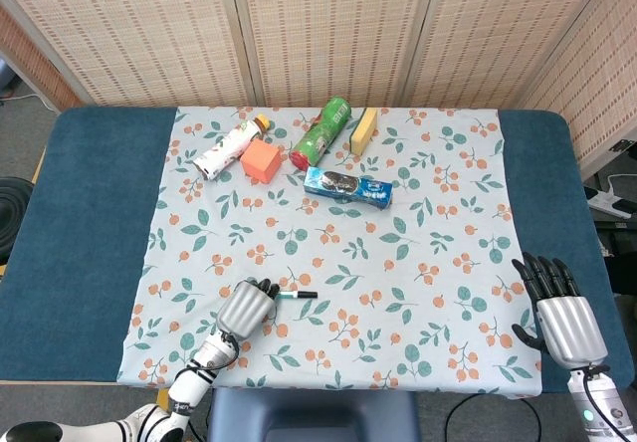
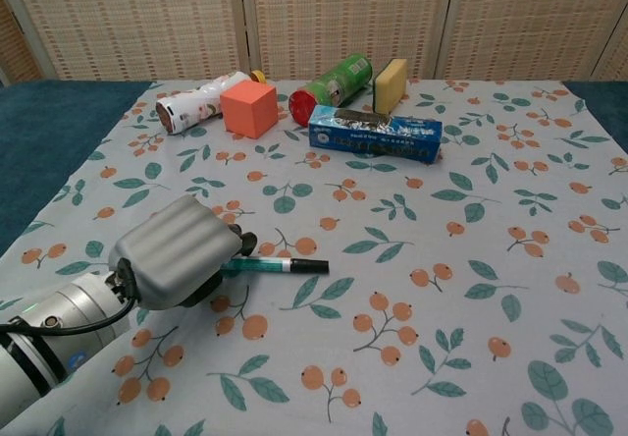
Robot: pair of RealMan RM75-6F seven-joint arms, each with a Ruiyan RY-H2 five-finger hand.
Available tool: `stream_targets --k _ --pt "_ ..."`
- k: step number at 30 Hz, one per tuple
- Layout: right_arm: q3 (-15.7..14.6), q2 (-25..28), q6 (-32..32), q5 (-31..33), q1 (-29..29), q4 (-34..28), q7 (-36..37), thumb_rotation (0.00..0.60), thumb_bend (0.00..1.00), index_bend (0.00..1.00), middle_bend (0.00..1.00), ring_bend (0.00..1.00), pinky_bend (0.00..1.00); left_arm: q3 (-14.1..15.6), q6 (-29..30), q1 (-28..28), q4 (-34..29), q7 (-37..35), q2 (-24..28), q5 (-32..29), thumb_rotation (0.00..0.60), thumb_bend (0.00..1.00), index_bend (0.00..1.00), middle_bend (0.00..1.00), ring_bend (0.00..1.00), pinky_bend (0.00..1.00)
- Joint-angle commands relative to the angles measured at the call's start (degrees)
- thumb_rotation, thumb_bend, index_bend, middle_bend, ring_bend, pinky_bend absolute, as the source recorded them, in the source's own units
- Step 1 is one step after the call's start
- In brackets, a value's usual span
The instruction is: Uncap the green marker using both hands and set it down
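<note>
The green marker (image 2: 278,265) lies flat on the flowered cloth near the front left, its black cap pointing right. My left hand (image 2: 177,251) lies over its left end, fingers curled down around the barrel, much of which shows to the right of the hand. From the head camera the same left hand (image 1: 246,308) covers only the marker's left end, the cap and part of the barrel showing. My right hand (image 1: 562,313) rests far off at the table's front right corner, fingers apart and holding nothing.
At the back of the cloth (image 1: 418,253) lie a white bottle (image 1: 225,147), an orange cube (image 1: 262,160), a green can (image 1: 320,133), a yellow sponge (image 1: 364,129) and a blue box (image 1: 347,188). Blue table cover (image 1: 90,223) flanks the cloth.
</note>
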Motion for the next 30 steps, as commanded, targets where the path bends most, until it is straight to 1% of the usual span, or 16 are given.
stream_targets --k 1,7,14,17,20,23,24,27,28,30 --pt "0.0 0.0 0.0 0.0 0.0 0.0 0.1 0.6 0.06 0.0 0.0 0.0 0.03 0.1 0.0 -0.1 0.2 0.2 -0.1 -0.2 0.6 0.44 0.38 0.46 0.68 0.97" --pt "0.0 0.0 0.0 0.0 0.0 -0.1 0.0 0.6 0.06 0.0 0.0 0.0 0.03 0.1 0.6 -0.3 1.7 -0.1 -0.6 0.1 0.6 0.44 0.43 0.52 0.69 0.97" --pt "-0.1 -0.2 -0.3 0.0 0.1 0.0 -0.3 0.6 0.06 0.0 0.0 0.0 0.03 0.8 1.8 -0.2 0.9 -0.8 0.0 1.1 0.6 0.44 0.46 0.55 0.69 0.97" --pt "-0.5 -0.9 -0.2 -1.4 0.4 0.6 0.2 0.6 0.06 0.0 0.0 0.0 0.03 1.1 2.3 0.0 0.3 -1.7 0.5 1.5 0.6 0.44 0.48 0.58 0.69 0.97" --pt "-1.6 -2.3 -0.6 -3.6 0.8 1.3 1.3 0.6 0.06 0.0 0.0 0.0 0.04 1.3 2.5 -0.2 -0.3 -3.5 1.1 2.1 0.6 0.44 0.49 0.59 0.69 0.96" --pt "-1.8 -2.8 -0.7 -4.2 1.0 1.3 1.7 0.6 0.06 0.0 0.0 0.0 0.04 1.3 2.5 -0.3 -0.5 -4.0 1.2 2.3 0.6 0.44 0.5 0.6 0.69 0.96" --pt "-1.9 -3.0 -0.7 -4.6 1.1 1.3 1.9 0.6 0.06 0.01 0.0 0.0 0.04 1.4 2.5 -0.4 -0.6 -4.4 1.3 2.4 0.6 0.44 0.5 0.61 0.69 0.96" --pt "-1.9 -5.0 -1.4 -7.2 2.6 0.3 2.3 0.6 0.06 0.1 0.01 0.0 0.04 1.6 2.6 -0.7 -1.7 -5.0 1.6 3.2 0.6 0.44 0.51 0.63 0.69 0.95" --pt "-1.7 -6.1 -3.0 -8.3 4.1 -0.8 1.2 0.6 0.06 0.13 0.02 0.0 0.04 1.6 2.8 -1.0 -2.7 -5.3 1.6 3.6 0.6 0.44 0.51 0.63 0.69 0.95" --pt "-0.2 -8.5 -6.5 -6.7 6.3 -2.5 -2.7 0.6 0.06 0.18 0.03 0.0 0.04 1.2 2.8 -1.4 -4.6 -4.3 1.9 3.8 0.6 0.44 0.51 0.63 0.69 0.95"
